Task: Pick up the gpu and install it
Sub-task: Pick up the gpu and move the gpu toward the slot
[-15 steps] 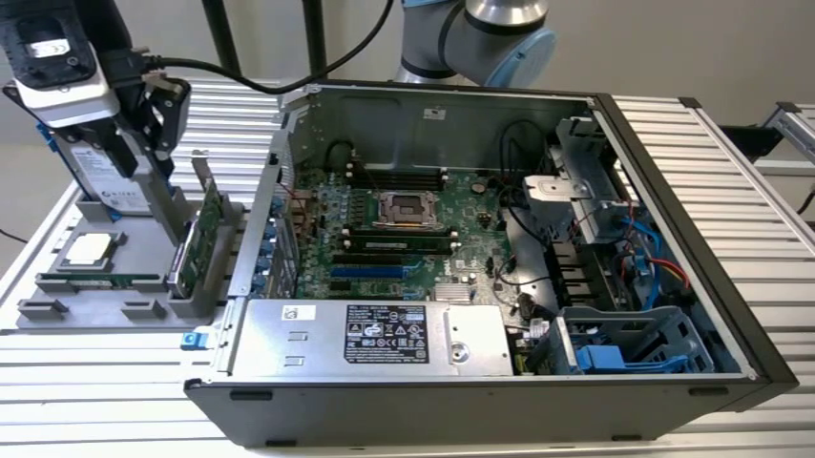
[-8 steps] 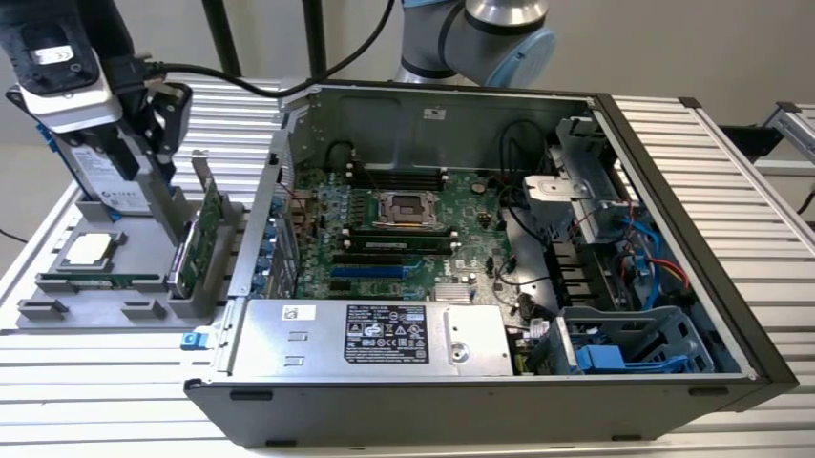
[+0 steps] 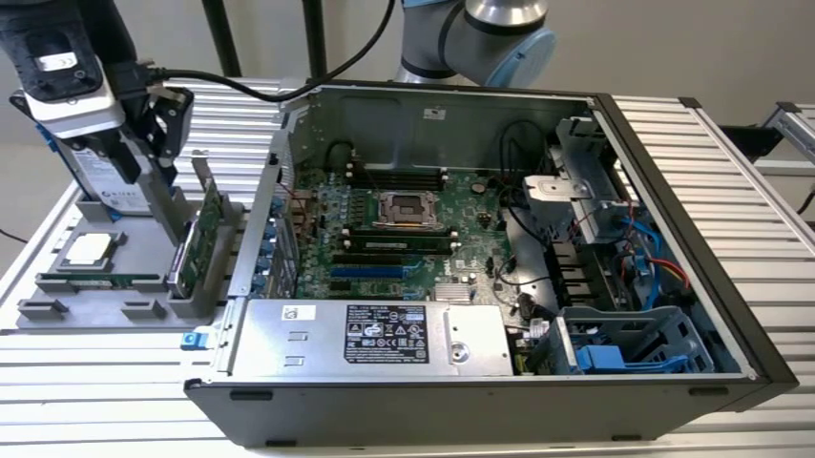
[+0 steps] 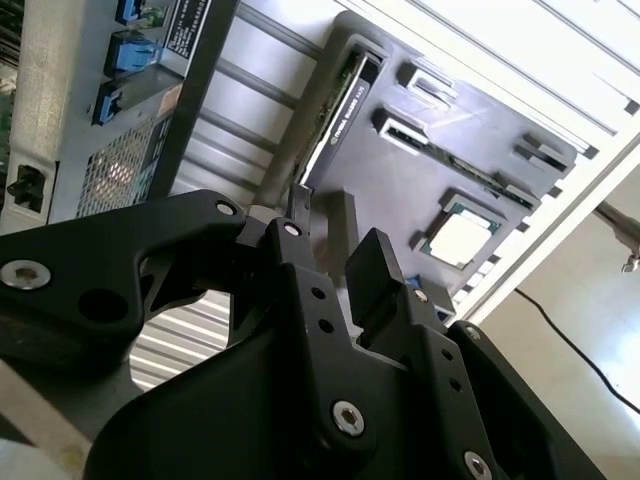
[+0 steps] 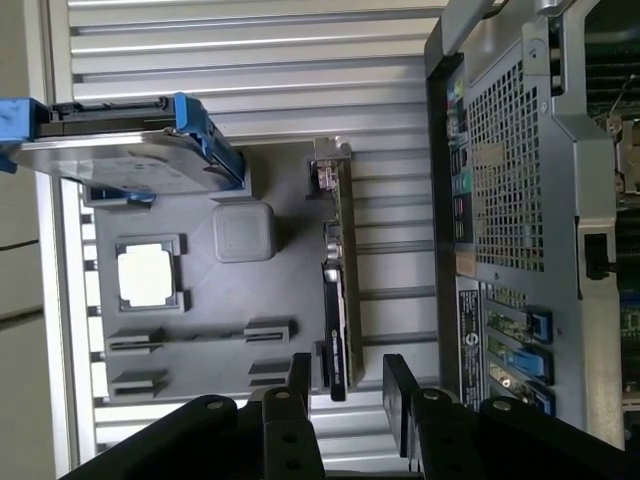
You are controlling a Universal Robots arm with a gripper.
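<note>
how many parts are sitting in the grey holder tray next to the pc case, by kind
gpu: 1
hard drive: 1
processor chip: 1
memory stick: 1
total: 4

An open computer case stands on a slatted metal table, with its motherboard exposed. Just beside it, at the exterior view's left, a grey tray holds the gpu upright on its edge, a hard drive and a processor chip. The gripper hangs over the tray, near the gpu.
</note>
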